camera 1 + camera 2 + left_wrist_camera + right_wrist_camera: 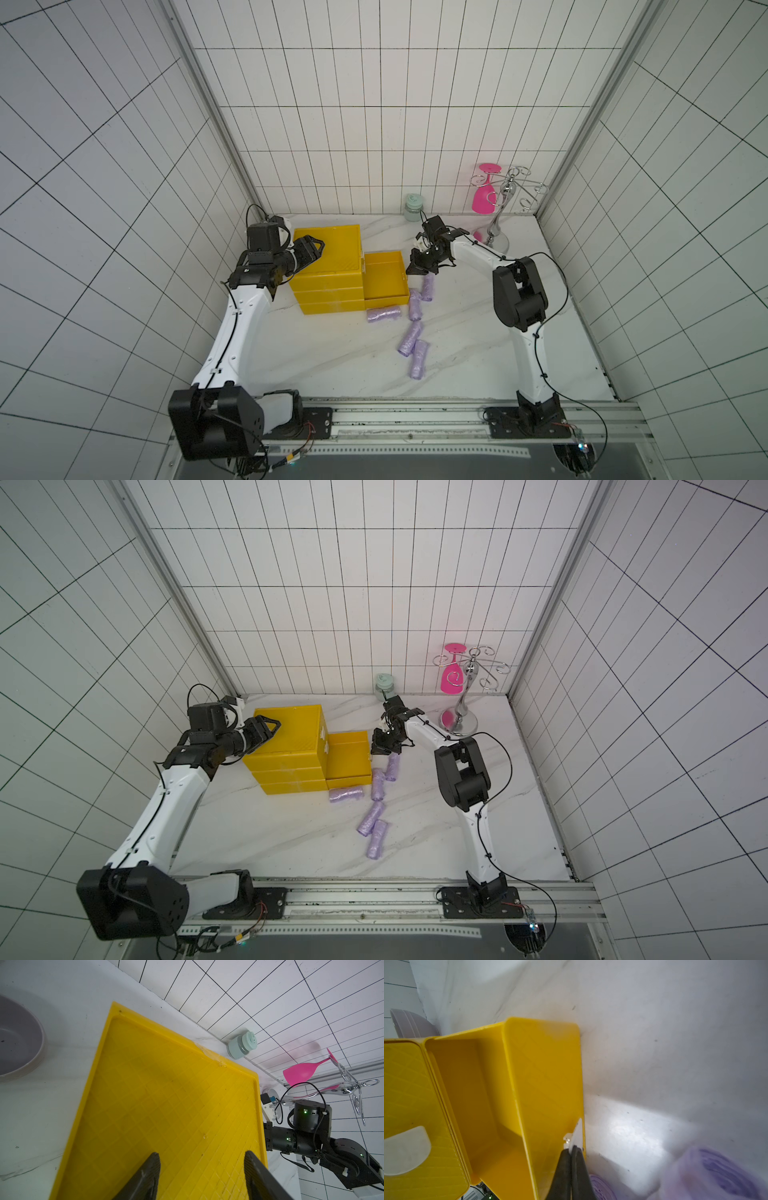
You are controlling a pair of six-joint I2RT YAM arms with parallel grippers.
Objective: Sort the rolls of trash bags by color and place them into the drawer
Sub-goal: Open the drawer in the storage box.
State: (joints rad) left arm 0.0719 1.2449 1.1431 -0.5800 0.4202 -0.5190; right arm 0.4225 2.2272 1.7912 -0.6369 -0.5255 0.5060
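Observation:
Several lilac rolls of trash bags (383, 313) (346, 794) lie on the marble table, to the right of and in front of a yellow drawer cabinet (332, 291). One drawer (386, 302) (546, 1076) stands pulled out to the right, and nothing shows inside it. My right gripper (415, 270) (572, 1148) is shut on that drawer's white handle tab (578, 1132), just above the nearest rolls (602, 1186). My left gripper (318, 245) (201, 1154) hangs open over the cabinet's flat top (166, 1095), with nothing between its fingers.
A lilac bowl (18, 1043) sits to the left of the cabinet near the left wall. At the back wall stands a mint jar (413, 208). Further right, a chrome rack (505, 208) holds a pink glass (484, 193).

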